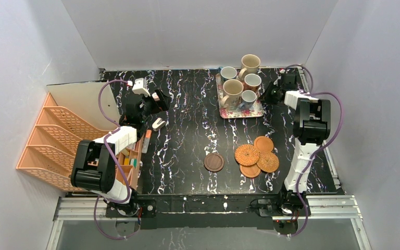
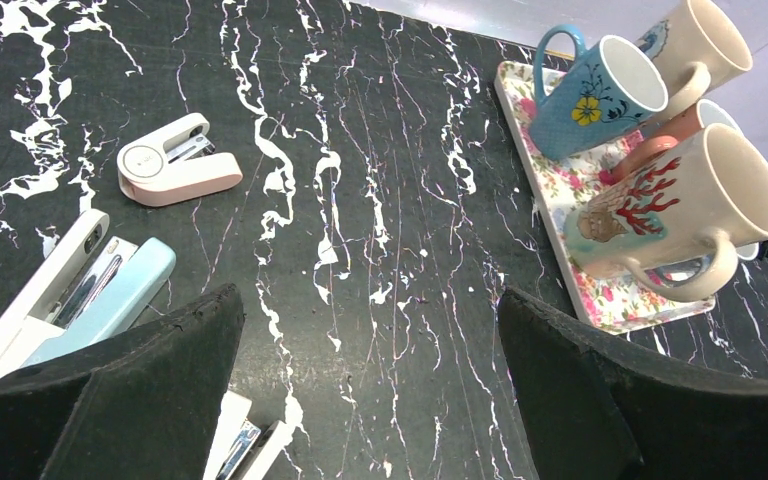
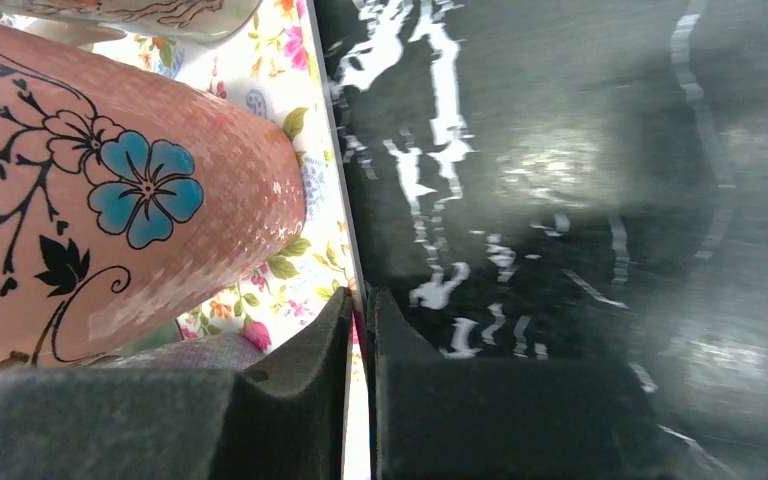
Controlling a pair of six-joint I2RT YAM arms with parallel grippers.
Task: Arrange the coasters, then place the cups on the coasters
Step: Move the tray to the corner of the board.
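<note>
Right pincer (image 3: pixel 360 300): closed tight on the rim of the tray (image 3: pixel 305 215), at the tray's 3 o'clock edge. The thin rim shows between the fingers.
Left pincer (image 2: pixel 368 295): wide, holding nothing. It hangs over bare desk (image 1: pixel 187 140) at about 10 o'clock, near a stapler (image 2: pixel 178 160).
Cups (image 1: pixel 233 89): five, crowded on the tray at 1 o'clock on the desk. None is on a coaster. The pink cup (image 3: pixel 110 200) stands just beside the right pincer's finger.
Coasters (image 1: pixel 247 154): four lie in a loose cluster at 4 o'clock with edges overlapping. The dark coaster (image 1: pixel 214 162) lies apart at 6 o'clock.
Step (judged): early. The coasters are not yet spread out and the cups have not been lifted. The grip suggests the tray is to be shifted first.
Risk, tray: the hold is a pinch on one thin edge. A lift or quick pull could let the rim slip or tilt the tray.
Risk, cups: they are packed close, so a jolt could knock them together or tip a tall one.
Risk, pink cup: it is so near the finger that a twist could nudge it.
Risk, coasters: with the edges overlapping, picking one may drag its neighbour.
</note>
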